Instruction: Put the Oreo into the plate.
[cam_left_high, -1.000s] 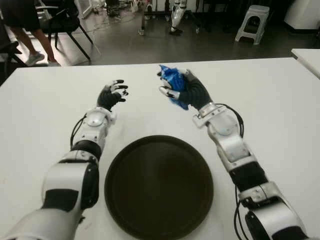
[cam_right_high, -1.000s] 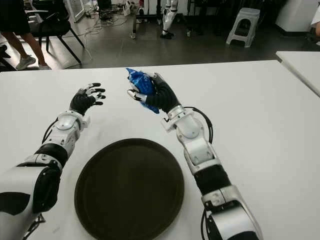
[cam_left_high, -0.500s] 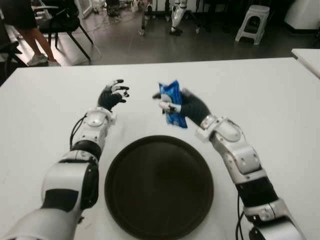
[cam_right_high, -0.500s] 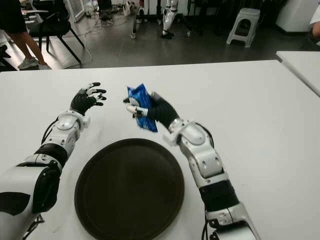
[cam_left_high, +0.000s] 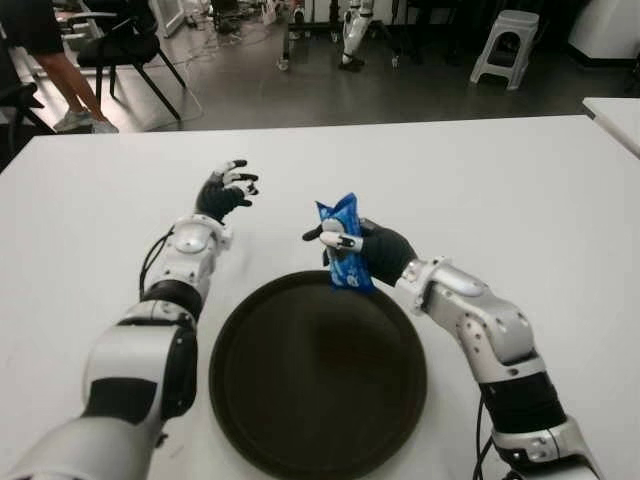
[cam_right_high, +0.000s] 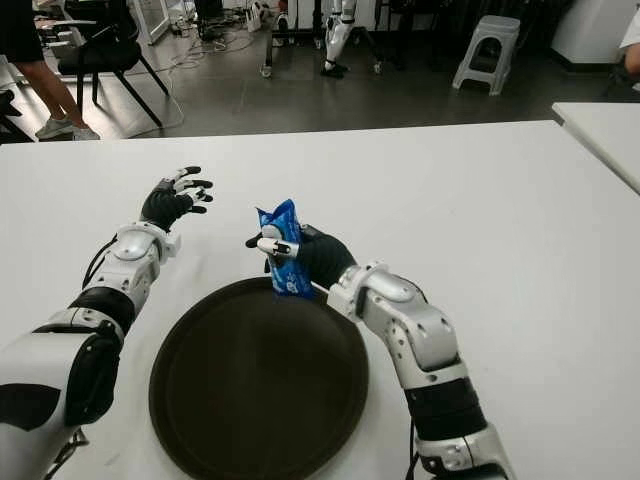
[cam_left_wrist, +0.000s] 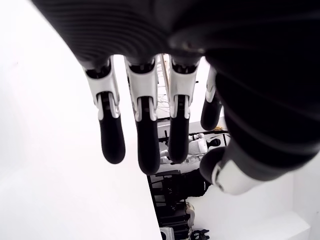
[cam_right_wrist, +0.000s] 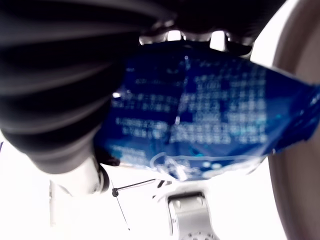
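Right hand (cam_left_high: 372, 251) closed around the blue Oreo packet (cam_left_high: 342, 242), thumb and fingers wrapped about its middle, packet held roughly upright with its crimped top end poking up above the knuckles. Lower end of the packet right at the far rim of the dark round plate (cam_left_high: 318, 370), just over the edge nearest the hand; contact between packet and plate not clear from the head views. In the right wrist view, blue wrapper (cam_right_wrist: 200, 120) filling the space under the palm, dark fingers (cam_right_wrist: 55, 95) curled over it, a sliver of plate rim beside. Left hand (cam_left_high: 224, 192) away from the packet, out on the robot's left and farther up the white table (cam_left_high: 520, 190), holding nothing; fingers (cam_left_wrist: 142, 132) spread and loosely extended, thumb apart from the rest. Plate nearer the body than both hands, between the two forearms. Beyond the table, a chair (cam_left_high: 120, 45), a grey stool (cam_left_high: 505, 45) and a person's legs (cam_left_high: 60, 70) at the far left.
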